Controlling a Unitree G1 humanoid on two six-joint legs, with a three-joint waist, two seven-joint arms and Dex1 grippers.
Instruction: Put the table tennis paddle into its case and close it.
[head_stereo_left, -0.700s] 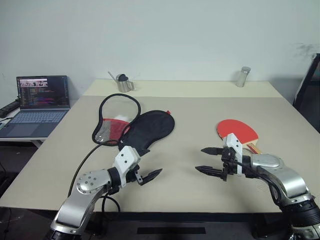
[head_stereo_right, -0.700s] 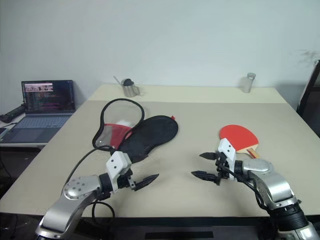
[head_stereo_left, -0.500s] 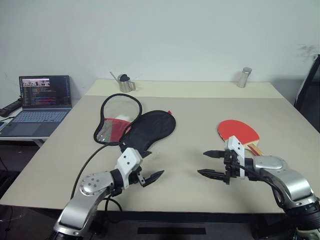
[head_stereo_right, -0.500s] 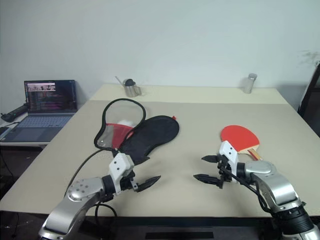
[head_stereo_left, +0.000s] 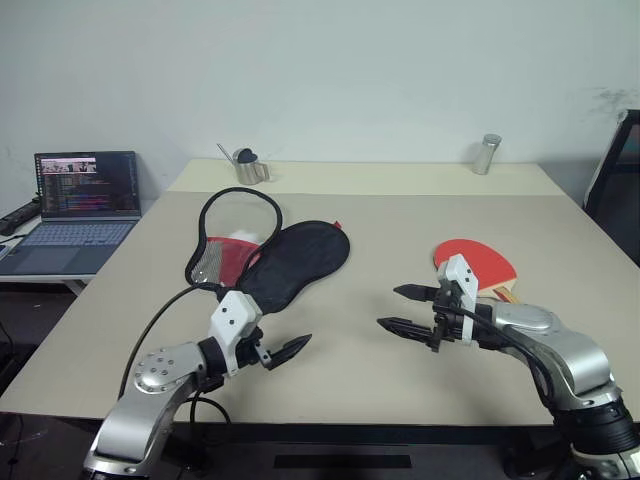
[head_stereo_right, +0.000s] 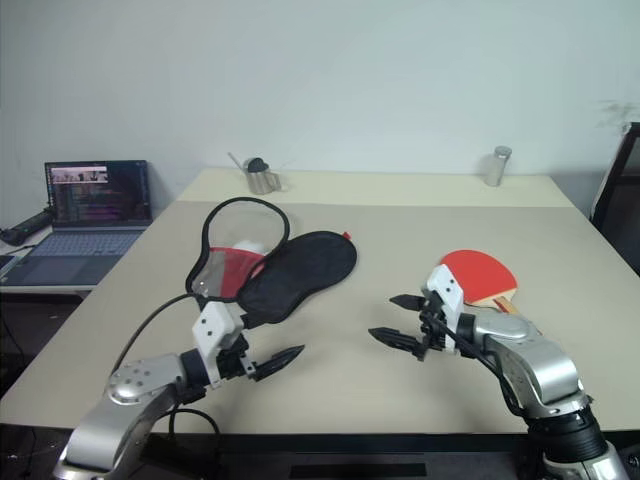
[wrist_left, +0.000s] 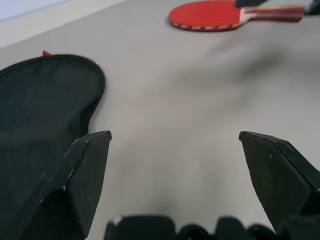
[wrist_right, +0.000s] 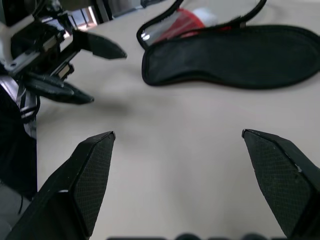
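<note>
A round red-rubber table tennis paddle with a light wooden handle (head_stereo_left: 477, 262) lies flat on the beige table (head_stereo_left: 380, 215), just behind the right gripper (head_stereo_left: 408, 309). Its black fabric zip case (head_stereo_left: 290, 262) lies unzipped, near the left gripper (head_stereo_left: 283, 350). Both grippers are spread wide and hold nothing. The paddle looks light and rigid, best pinched at the handle; the case looks limp and floppy.

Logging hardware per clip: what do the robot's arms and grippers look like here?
Both arms have rounded silver-grey metallic shells with black joints. Each wrist carries a white block. The left gripper and right gripper each have two black, tapered, pointed fingers. Black cables loop beside both forearms.
</note>
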